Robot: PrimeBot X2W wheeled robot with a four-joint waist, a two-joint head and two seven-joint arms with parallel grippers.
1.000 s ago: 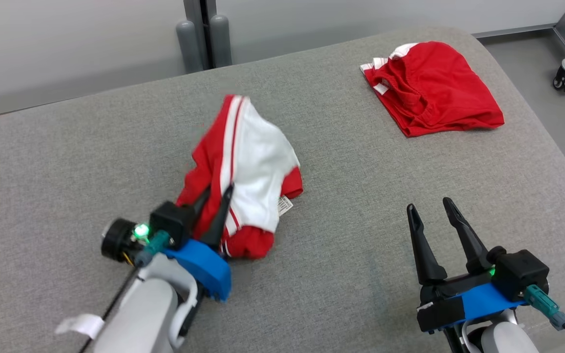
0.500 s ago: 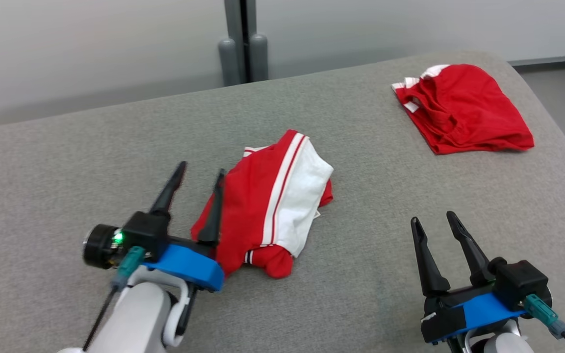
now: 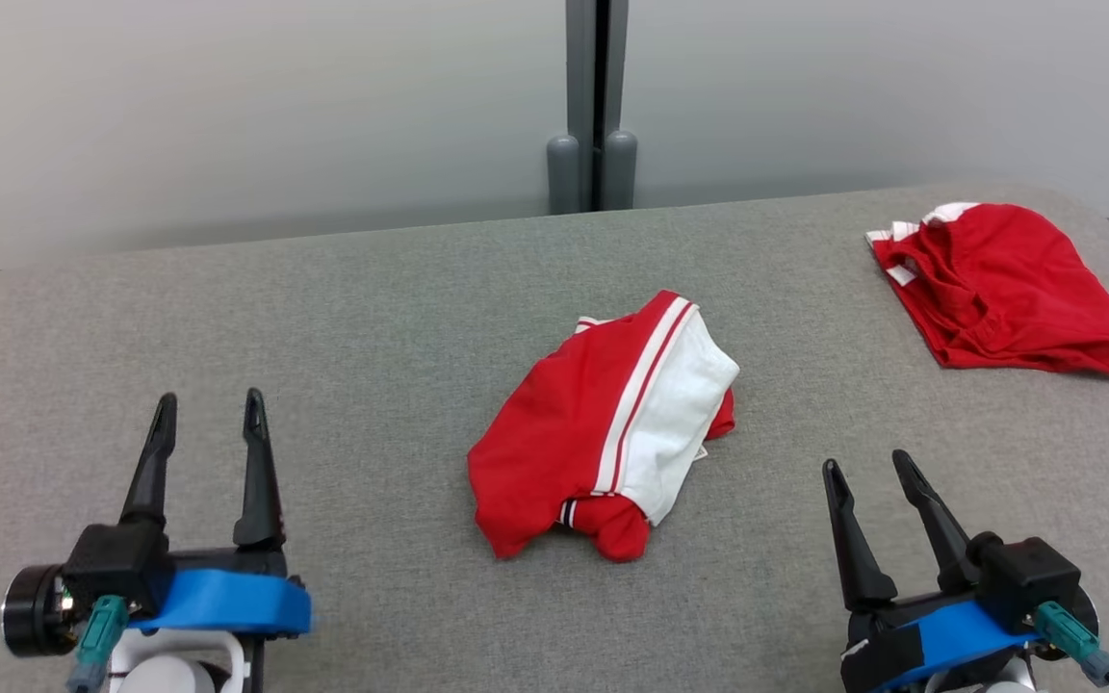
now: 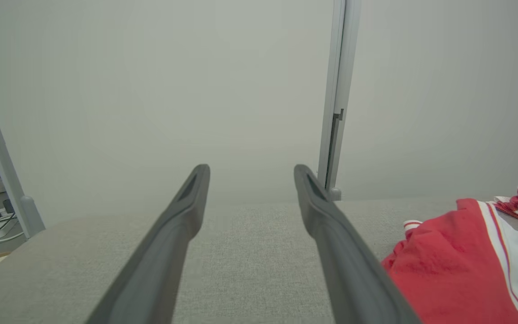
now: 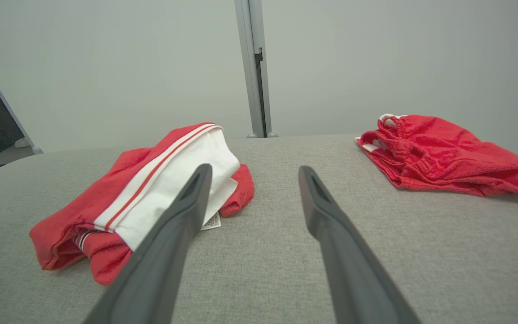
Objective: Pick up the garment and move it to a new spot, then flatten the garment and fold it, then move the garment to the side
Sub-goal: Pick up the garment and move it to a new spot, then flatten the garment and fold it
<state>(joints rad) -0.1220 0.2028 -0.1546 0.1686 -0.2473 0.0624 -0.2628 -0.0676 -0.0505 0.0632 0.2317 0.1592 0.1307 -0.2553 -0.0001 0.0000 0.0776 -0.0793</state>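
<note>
Grey fabric table (image 3: pixel 343 289) ahead of me, pale wall (image 3: pixel 227 115) behind. My left gripper (image 3: pixel 208 397) and right gripper (image 3: pixel 867 464) both stand spread, holding nothing. The garment (image 3: pixel 564 443), red with a white panel and stripes, lies crumpled between the two pairs of fingers, touching neither. Another red cloth (image 3: pixel 997 289) lies beyond the right fingers.

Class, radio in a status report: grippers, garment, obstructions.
Left gripper open, empty. Right gripper open, empty. Red-and-white garment crumpled between them. Red garment far right, apart.

Even, soft, bright light; faint shadows, no glare, wrist views slightly hazy.
</note>
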